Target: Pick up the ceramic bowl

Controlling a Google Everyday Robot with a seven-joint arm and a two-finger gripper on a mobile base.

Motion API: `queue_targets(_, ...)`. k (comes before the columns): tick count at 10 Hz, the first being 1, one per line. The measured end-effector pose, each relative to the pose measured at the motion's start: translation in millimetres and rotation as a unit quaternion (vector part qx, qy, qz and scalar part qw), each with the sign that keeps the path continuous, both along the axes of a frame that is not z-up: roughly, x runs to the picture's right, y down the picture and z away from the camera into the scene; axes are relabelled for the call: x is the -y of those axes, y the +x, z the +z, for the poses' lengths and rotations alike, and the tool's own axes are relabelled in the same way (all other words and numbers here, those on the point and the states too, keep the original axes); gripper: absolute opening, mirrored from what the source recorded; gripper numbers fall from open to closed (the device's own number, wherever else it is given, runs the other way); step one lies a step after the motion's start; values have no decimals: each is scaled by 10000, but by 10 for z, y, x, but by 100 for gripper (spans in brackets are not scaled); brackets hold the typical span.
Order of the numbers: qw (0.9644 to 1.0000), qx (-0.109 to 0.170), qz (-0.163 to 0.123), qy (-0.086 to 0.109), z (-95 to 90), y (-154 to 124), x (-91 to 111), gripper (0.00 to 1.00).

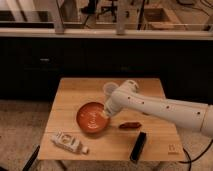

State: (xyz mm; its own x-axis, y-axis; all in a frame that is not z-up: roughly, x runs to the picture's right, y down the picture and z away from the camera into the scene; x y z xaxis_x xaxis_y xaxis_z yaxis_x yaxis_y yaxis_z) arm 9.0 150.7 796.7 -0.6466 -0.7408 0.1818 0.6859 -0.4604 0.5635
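- A small wooden table (75,95) stood before a dark counter front (60,60).
- The ceramic bowl (90,120) sat upright at the table's middle, slightly left and toward the near side.
- The white arm (160,107) reached in from the right. Its gripper (106,114) was at the bowl's right rim; open or closed could not be told.
- 1 whitish cup (109,88) stood just beyond the arm.
- A pale bottle (69,143) lay near left, a reddish packet (130,125) right of the bowl, and a black bar (138,146) near right.
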Motion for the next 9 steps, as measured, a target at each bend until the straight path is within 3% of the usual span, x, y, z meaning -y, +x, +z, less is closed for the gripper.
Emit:
queue_targets(2, 9984, -210, 337, -410, 236, 234, 28, 41)
queue_targets(4, 9934, -463, 650, -830, 519, 389, 39, 63)
queue_targets(5, 9914, -532, 709, -962, 569, 394, 57, 72)
queue_targets(7, 9888, -589, 796, -1113, 596, 353, 125, 80)
queue_targets(9, 9821, -794, 1137, -1276, 565, 383, 121, 80)
